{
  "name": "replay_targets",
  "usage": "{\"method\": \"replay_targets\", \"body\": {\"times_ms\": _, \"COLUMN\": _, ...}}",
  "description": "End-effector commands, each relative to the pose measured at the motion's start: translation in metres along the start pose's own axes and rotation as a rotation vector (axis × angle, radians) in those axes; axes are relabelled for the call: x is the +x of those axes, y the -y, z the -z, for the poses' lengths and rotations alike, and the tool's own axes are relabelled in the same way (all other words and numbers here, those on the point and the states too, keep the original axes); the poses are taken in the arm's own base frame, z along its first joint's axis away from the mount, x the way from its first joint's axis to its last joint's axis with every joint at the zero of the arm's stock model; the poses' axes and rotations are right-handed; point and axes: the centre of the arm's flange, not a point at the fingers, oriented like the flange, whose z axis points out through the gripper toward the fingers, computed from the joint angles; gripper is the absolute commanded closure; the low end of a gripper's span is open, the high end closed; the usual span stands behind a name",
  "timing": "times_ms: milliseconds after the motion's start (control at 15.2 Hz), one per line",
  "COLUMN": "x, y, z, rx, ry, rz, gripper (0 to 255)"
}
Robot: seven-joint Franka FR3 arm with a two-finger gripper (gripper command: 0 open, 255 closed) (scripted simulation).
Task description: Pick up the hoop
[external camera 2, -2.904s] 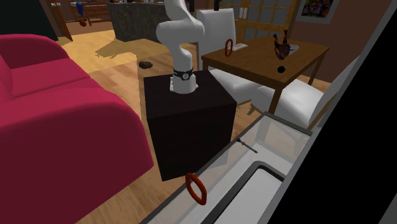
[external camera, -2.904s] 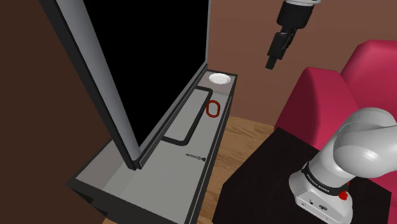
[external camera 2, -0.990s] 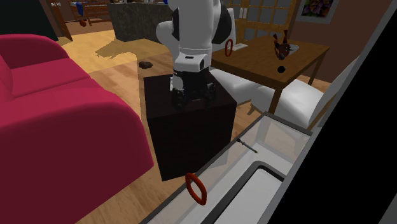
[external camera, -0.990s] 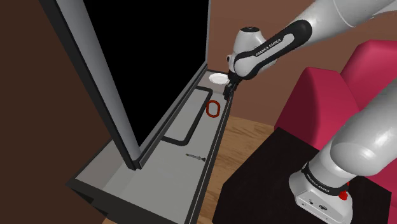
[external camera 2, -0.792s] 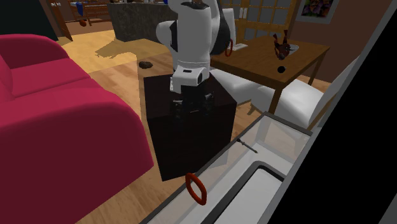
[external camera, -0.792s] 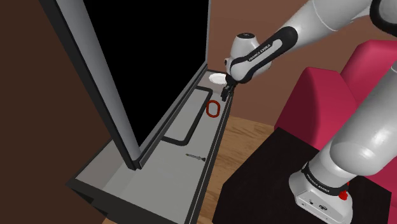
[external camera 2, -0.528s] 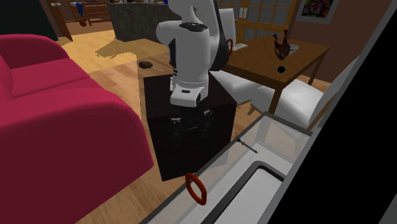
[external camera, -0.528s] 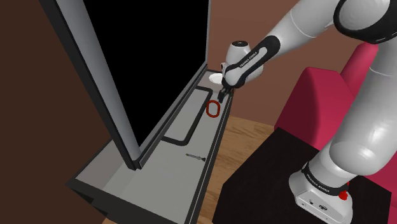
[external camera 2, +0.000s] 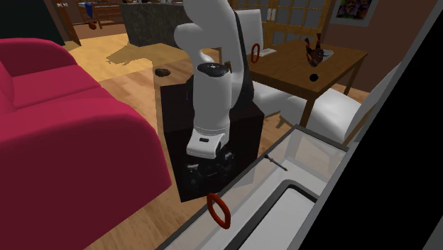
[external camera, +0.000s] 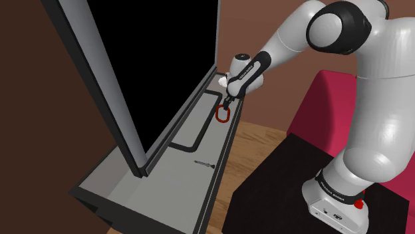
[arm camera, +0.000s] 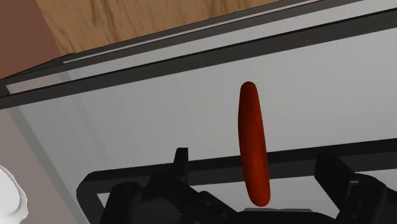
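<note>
Arm (external camera: 346, 40) lowered to the hoop (external camera: 223, 114): fingers (arm camera: 335, 172), spread wide, now straddle it untouched (edge-on in the wrist view), so closing should follow.

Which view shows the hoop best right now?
The shoulder view: the red hoop faces the camera, its opening plain to see. The wrist view shows it edge-on between the open fingers; the second exterior view shows it at a slant.

We note a long grey table (external camera: 166, 169), red hoop (external camera: 223, 114) on edge, white plate (external camera: 220, 80) beyond, small dark pin (external camera: 203, 163), black screen foot (external camera: 194, 136).
</note>
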Motion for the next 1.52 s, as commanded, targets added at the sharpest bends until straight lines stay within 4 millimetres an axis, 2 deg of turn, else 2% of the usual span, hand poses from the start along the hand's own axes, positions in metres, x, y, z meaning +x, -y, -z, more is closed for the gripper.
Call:
{"method": "replay_targets", "body": {"times_ms": 0, "x": -0.001, "y": 0.001, "z": -0.011, "rx": -0.001, "ry": -0.001, "rz": 0.001, "gripper": 0}}
{"method": "replay_targets", "body": {"times_ms": 264, "x": -0.005, "y": 0.005, "z": -0.034, "rx": -0.001, "ry": -0.001, "rz": 0.001, "gripper": 0}}
{"method": "replay_targets", "body": {"times_ms": 396, "x": -0.005, "y": 0.005, "z": -0.034, "rx": -0.001, "ry": -0.001, "rz": 0.001, "gripper": 0}}
{"method": "replay_targets", "body": {"times_ms": 462, "x": -0.004, "y": 0.005, "z": -0.035, "rx": -0.001, "ry": -0.001, "rz": 0.001, "gripper": 255}}
{"method": "replay_targets", "body": {"times_ms": 1056, "x": -0.005, "y": 0.005, "z": -0.034, "rx": -0.001, "ry": -0.001, "rz": 0.001, "gripper": 255}}
{"method": "replay_targets", "body": {"times_ms": 1452, "x": 0.000, "y": 0.000, "z": -0.003, "rx": -0.001, "ry": -0.001, "rz": 0.001, "gripper": 255}}
